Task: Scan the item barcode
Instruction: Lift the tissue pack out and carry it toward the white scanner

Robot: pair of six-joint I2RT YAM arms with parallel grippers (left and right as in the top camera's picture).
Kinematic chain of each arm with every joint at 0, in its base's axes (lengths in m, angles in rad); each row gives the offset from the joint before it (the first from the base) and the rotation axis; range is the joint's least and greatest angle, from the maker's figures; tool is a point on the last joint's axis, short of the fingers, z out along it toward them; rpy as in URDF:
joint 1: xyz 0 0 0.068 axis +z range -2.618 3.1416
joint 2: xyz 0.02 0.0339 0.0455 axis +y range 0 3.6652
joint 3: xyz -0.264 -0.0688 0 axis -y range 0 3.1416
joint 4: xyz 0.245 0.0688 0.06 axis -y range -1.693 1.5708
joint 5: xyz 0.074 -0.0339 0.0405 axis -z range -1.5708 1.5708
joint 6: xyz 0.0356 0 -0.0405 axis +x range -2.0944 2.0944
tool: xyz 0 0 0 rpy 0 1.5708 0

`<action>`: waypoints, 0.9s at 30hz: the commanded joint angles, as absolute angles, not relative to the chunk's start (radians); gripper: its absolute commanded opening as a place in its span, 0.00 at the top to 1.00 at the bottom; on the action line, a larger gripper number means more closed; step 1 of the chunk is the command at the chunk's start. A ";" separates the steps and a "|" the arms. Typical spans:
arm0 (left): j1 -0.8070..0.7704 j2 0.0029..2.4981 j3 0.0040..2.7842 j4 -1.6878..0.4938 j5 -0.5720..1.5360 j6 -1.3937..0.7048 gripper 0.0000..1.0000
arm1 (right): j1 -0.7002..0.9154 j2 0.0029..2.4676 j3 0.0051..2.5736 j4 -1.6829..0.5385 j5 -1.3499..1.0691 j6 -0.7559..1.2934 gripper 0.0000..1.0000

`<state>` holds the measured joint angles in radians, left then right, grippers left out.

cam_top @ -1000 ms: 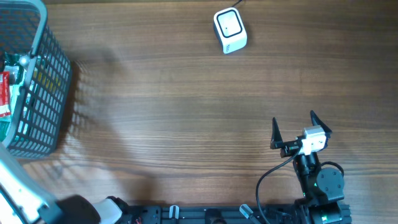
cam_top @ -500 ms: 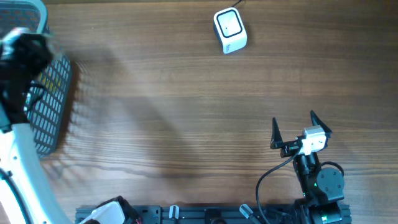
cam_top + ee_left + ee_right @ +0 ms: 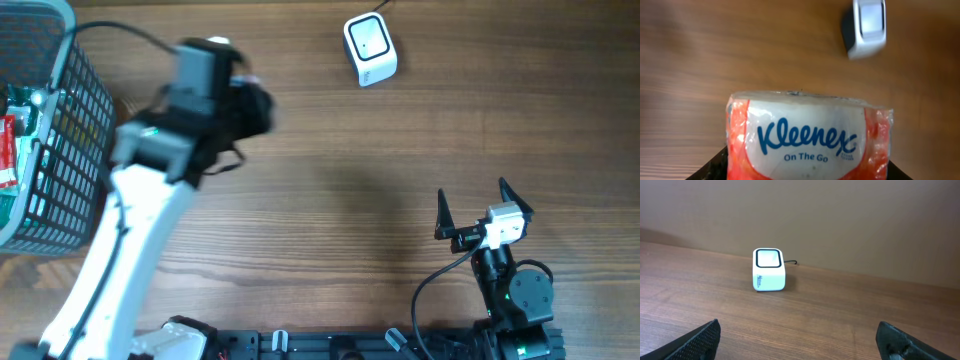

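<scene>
Basket [image 3: 70, 150] at far left holds red and green packets [image 3: 10, 140]. Over the table [image 3: 320, 200], the pack [image 3: 807, 140] sits clamped in the half-closed left gripper [image 3: 800, 175], scanner [image 3: 867, 27] just ahead. White face, blue Kleenex On The Go lettering, orange-red sides. Right gripper [image 3: 472, 195] gapes wide, holding nothing.
</scene>
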<state>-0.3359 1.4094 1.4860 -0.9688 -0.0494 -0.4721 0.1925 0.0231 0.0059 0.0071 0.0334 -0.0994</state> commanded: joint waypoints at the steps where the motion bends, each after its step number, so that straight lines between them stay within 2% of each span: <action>1: -0.510 1.553 1.472 -0.936 -0.081 -0.535 0.60 | 0.188 0.024 0.005 0.010 0.035 -0.104 0.00; 8: -0.675 1.787 1.472 -0.831 -0.081 -0.579 0.58 | 0.188 0.025 0.005 0.010 0.035 -0.105 0.00; 10: -0.714 1.845 1.472 -0.810 -0.170 -0.680 0.59 | 0.188 0.024 0.005 0.010 0.035 -0.104 0.00; 12: -0.731 1.862 1.472 -0.810 -0.242 -0.745 0.64 | 0.188 0.025 0.005 0.010 0.035 -0.105 0.00; 18: -0.785 1.903 1.472 -0.758 -0.286 -0.776 0.62 | 0.188 0.024 0.005 0.010 0.035 -0.105 0.01; 27: -0.830 1.929 1.472 -0.711 -0.191 -0.794 0.63 | 0.188 0.024 0.005 0.010 0.035 -0.105 0.00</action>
<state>-0.8009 1.9236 1.4723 -0.7242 -0.2081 -0.7700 0.1925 0.0231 0.0059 0.0067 0.0334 -0.0994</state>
